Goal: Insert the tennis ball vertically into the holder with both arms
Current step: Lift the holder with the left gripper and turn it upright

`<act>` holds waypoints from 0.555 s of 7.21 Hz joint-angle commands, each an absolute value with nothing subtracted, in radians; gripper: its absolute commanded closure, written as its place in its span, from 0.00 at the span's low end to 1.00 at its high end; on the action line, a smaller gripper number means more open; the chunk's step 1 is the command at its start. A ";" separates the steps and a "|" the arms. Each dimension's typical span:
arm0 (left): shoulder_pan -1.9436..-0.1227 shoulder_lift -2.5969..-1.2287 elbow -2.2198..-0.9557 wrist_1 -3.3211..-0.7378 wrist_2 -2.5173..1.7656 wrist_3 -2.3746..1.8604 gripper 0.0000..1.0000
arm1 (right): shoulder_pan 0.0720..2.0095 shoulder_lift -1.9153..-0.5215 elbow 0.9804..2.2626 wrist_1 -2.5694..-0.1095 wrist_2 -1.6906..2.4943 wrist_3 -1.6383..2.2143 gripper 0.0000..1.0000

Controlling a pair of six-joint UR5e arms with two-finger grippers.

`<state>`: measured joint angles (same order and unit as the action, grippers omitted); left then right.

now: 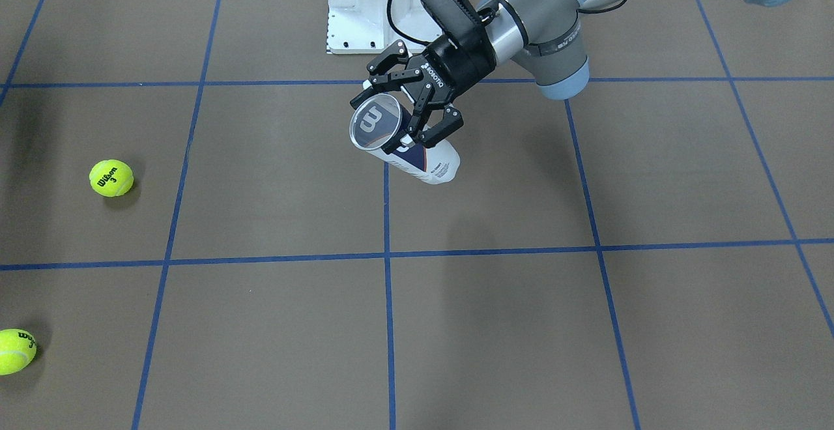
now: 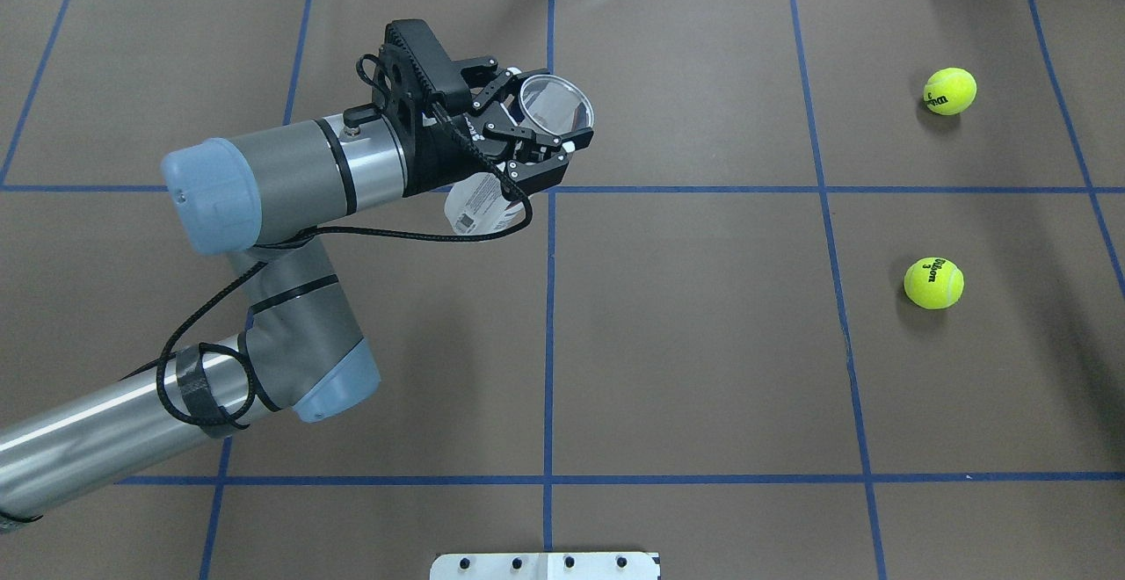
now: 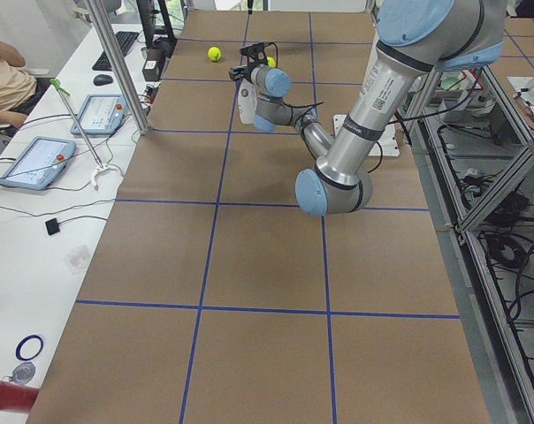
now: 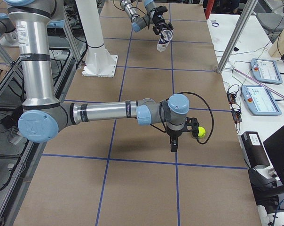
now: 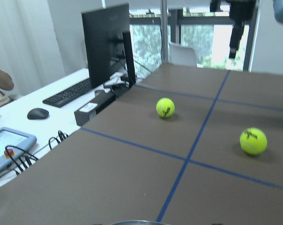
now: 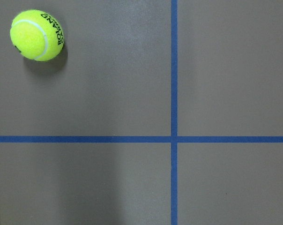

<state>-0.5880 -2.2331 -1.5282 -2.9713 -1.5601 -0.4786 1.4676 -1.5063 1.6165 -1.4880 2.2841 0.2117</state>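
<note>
My left gripper [image 1: 391, 120] is shut on the holder [image 1: 427, 159], a clear can with a white-and-navy label, near its metal rim. It holds the can above the table's middle, tilted, open end up; the overhead view shows the gripper [image 2: 549, 123] and the can's label [image 2: 475, 206]. Two yellow tennis balls [image 2: 949, 90] [image 2: 933, 282] lie on the table on my right side. My right gripper [image 4: 174, 143] points down near one ball [image 4: 201, 132]; it is open. The right wrist view shows a ball [image 6: 37, 35] at upper left and no fingers.
The brown table has a grid of blue tape lines [image 2: 549, 299]. The white pedestal [image 1: 365, 6] stands at the robot's side. Desks with tablets [image 4: 263, 70] and a metal post [image 4: 236, 37] run along the far side.
</note>
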 commanded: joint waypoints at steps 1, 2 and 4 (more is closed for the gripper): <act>-0.586 -2.314 -1.366 -3.271 -1.430 -0.607 0.48 | 1.468 -1.506 1.617 -1.486 2.284 0.212 0.00; -0.577 -2.322 -1.306 -3.386 -1.393 -0.623 0.48 | 1.468 -1.506 1.618 -1.486 2.284 0.212 0.00; -0.543 -2.333 -1.133 -3.627 -1.388 -0.621 0.48 | 1.468 -1.506 1.618 -1.486 2.286 0.212 0.00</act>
